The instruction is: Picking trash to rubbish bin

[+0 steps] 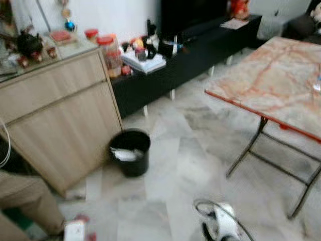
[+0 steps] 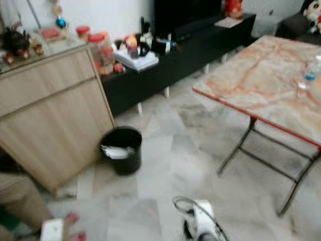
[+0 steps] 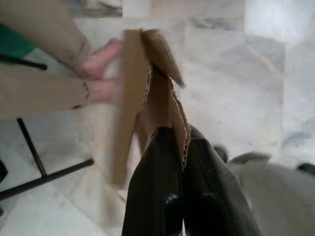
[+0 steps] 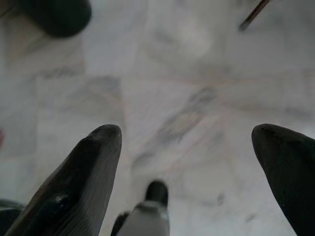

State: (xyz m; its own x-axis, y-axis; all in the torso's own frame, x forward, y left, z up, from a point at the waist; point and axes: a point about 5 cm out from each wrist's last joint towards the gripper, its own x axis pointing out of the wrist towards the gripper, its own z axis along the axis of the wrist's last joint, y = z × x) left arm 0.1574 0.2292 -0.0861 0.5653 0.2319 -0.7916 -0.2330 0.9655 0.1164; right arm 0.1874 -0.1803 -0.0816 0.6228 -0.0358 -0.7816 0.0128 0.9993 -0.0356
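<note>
Marble-tiled living-room floor (image 1: pixel 170 165), pale grey, blurred in places.

Far left: person crouched low, tan trouser legs, person's bare feet on the floor. Wooden cabinet (image 1: pixel 55 115) behind, cluttered on top.

Left hand (image 3: pixel 182 142): fingers pressed together, clamped on a folded piece of corrugated cardboard (image 3: pixel 147 83), brown, held by its lower edge, the rest standing free above the tips. Task's thing therefore in the grip, over the floor, just beside the person.

Left of centre: black rubbish bin (image 1: pixel 130 152), upright on the floor against the cabinet's corner, some pale trash already inside. Black low TV bench (image 1: pixel 200 47) along the wall beyond.

Centre, low: my own white cabled right gripper, above the floor.

Right hand (image 4: pixel 187 147): fingers spread wide apart, holding nothing, aimed at bare tile.

Right: folding table, marbled tabletop (image 1: pixel 271 80), clear bottle (image 2: pixel 308 75) on it.

Step judged in hand: carrying cardboard to bin. Advisable: keep the clamp firm, clear the person's feet first, bring the cardboard squarely above the bin mouth, then release.
</note>
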